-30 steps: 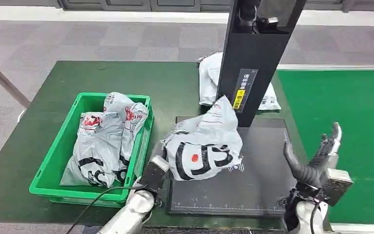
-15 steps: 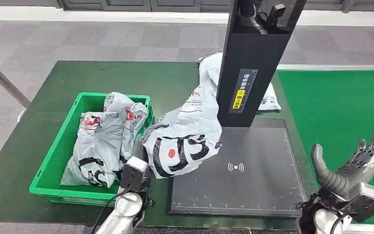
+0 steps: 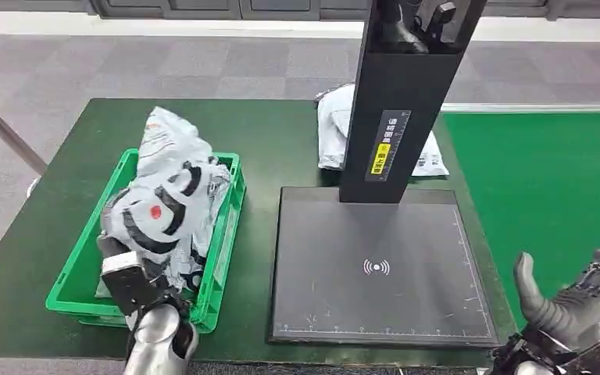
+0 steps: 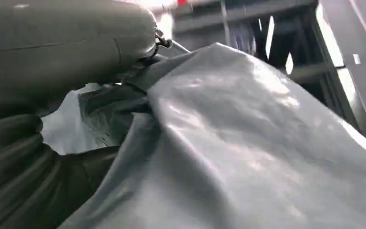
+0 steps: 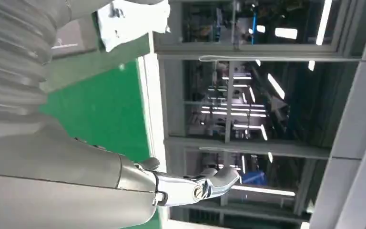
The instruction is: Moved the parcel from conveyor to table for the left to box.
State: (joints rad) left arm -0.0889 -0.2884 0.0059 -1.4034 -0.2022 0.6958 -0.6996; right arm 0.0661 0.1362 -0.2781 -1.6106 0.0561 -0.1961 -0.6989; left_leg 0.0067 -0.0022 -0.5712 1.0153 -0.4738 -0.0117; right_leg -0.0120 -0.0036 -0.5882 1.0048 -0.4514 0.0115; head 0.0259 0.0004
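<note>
We see the head view evenly lit and sharp, with soft shadows. In the left wrist view the parcel [image 4: 248, 143] is blurred and glossy with glare. Ceiling strip lights [image 5: 276, 86] glow bright in the right wrist view.

Crate [image 3: 230, 226] left of scanner pad [image 3: 375, 266]

The black upright column [image 3: 397, 101] carries a vertical label [image 3: 386, 143]: white characters over a yellow band with dark print, too small to read. The black scanner plate [image 3: 381, 269] bears a white wireless-signal symbol [image 3: 376, 267] and ruler ticks along its edges. The parcel [image 3: 160, 205] shows bold black lettering and a red dot, illegible.
</note>
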